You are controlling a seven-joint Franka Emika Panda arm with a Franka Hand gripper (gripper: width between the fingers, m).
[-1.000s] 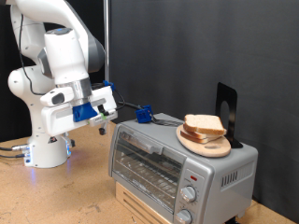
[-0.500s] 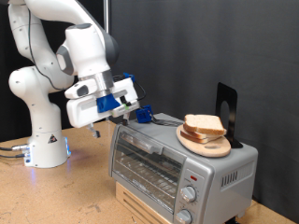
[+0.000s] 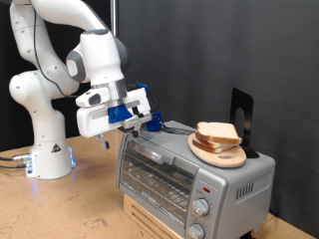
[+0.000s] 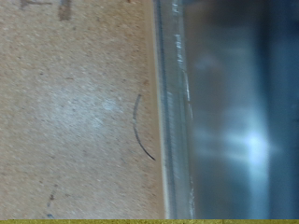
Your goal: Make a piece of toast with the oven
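Note:
The silver oven (image 3: pixel 179 171) stands at the exterior view's right with its glass door shut; its two knobs (image 3: pixel 203 208) are on the right panel. Two slices of toast (image 3: pixel 217 132) lie on a round wooden plate (image 3: pixel 221 153) on top of the oven. My gripper (image 3: pixel 143 112), with blue parts on the hand, hovers above the oven's top left corner, left of the toast and apart from it. No fingers show in the wrist view. It shows only the blurred silver oven edge (image 4: pixel 224 112) beside the brown tabletop (image 4: pixel 75 112).
A small blue piece (image 3: pixel 153 122) with a black cable sits on the oven's top near the gripper. A black stand (image 3: pixel 240 119) rises behind the plate. The oven rests on a wooden box (image 3: pixel 150 214). The robot base (image 3: pixel 50 154) is at the left.
The arm has swung to the exterior view's right, bringing the gripper from beside the robot base to above the oven's top left corner. The toast and oven have not moved.

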